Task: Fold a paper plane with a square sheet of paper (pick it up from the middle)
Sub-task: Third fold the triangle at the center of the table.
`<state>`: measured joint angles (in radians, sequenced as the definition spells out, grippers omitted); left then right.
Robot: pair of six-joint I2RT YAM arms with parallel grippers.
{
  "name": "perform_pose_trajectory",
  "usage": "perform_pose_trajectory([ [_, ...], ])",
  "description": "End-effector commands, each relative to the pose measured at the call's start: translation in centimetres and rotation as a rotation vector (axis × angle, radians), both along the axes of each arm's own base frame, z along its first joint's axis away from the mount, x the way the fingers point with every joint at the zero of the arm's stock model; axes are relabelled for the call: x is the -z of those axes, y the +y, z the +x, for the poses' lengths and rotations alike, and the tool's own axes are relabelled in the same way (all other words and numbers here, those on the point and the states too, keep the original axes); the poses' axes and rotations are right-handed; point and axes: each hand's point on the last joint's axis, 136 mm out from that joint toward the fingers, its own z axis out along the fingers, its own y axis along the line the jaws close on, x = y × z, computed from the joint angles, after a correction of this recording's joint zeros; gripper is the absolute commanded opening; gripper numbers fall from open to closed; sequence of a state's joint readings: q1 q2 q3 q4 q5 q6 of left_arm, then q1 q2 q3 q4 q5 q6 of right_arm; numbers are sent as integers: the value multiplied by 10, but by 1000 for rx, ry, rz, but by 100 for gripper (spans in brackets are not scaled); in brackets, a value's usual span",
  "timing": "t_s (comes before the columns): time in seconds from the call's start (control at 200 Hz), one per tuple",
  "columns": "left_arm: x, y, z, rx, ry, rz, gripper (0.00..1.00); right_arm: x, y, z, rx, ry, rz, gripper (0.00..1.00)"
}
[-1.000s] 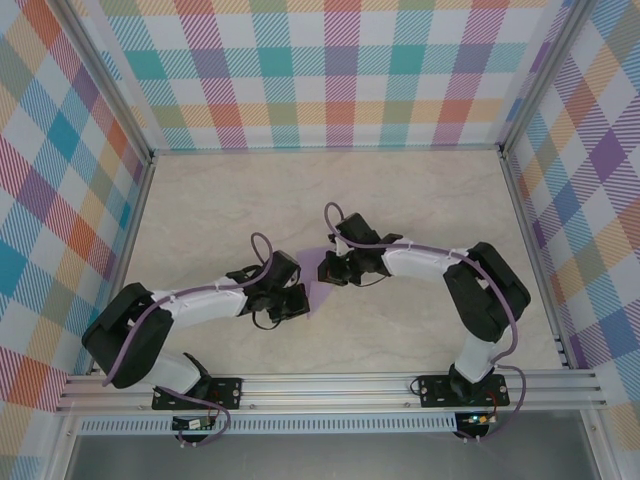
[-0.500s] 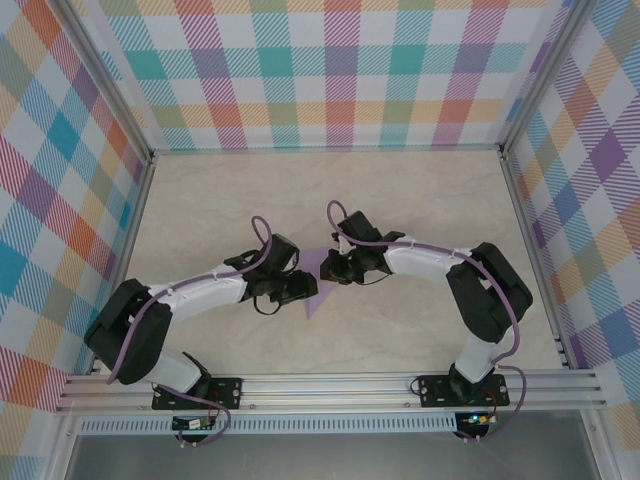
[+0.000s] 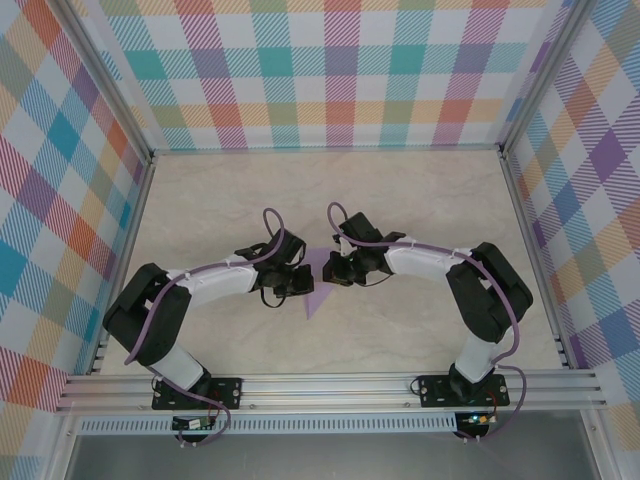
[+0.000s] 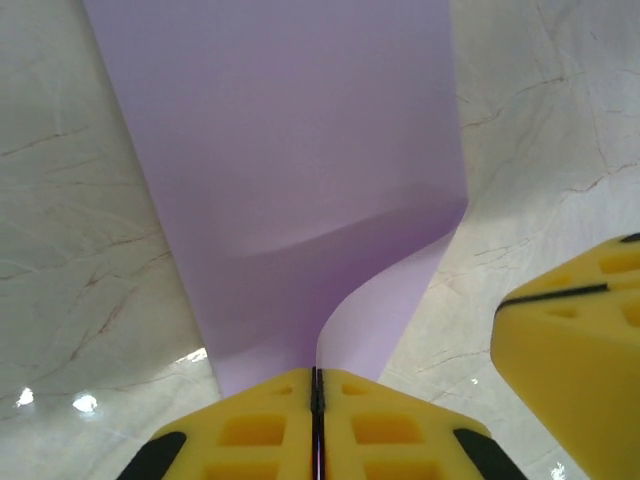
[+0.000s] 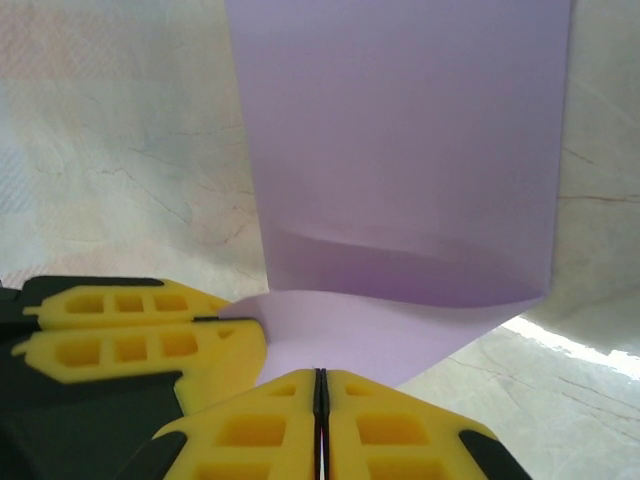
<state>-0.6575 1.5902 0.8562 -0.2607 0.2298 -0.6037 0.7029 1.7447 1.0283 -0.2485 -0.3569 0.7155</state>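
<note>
One lavender sheet of paper [image 3: 318, 296] at the middle of the table [image 3: 420, 200], held from two sides; left gripper [image 4: 315, 375], jaws pressed together, pinching its curled edge; right gripper [image 5: 321, 375], jaws pressed together too, pinching the bent edge opposite

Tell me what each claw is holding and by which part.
The purple paper: the left claw and the right claw each pinch a curled-up edge of it, fully shut.
</note>
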Motion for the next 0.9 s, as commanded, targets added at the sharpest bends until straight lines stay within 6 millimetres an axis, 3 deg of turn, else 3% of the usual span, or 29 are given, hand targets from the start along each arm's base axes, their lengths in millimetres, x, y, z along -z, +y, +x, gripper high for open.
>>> perform_pose_trajectory([
  [0.0,-1,8,8,-10,-34,34,7,8,6,-9,-61,24,26,10],
  [0.22,5,14,7,-20,-34,61,5,16,17,-7,-83,61,52,10],
  [0.895,21,19,-1,-26,7,86,4,36,16,-10,-84,107,22,10],
])
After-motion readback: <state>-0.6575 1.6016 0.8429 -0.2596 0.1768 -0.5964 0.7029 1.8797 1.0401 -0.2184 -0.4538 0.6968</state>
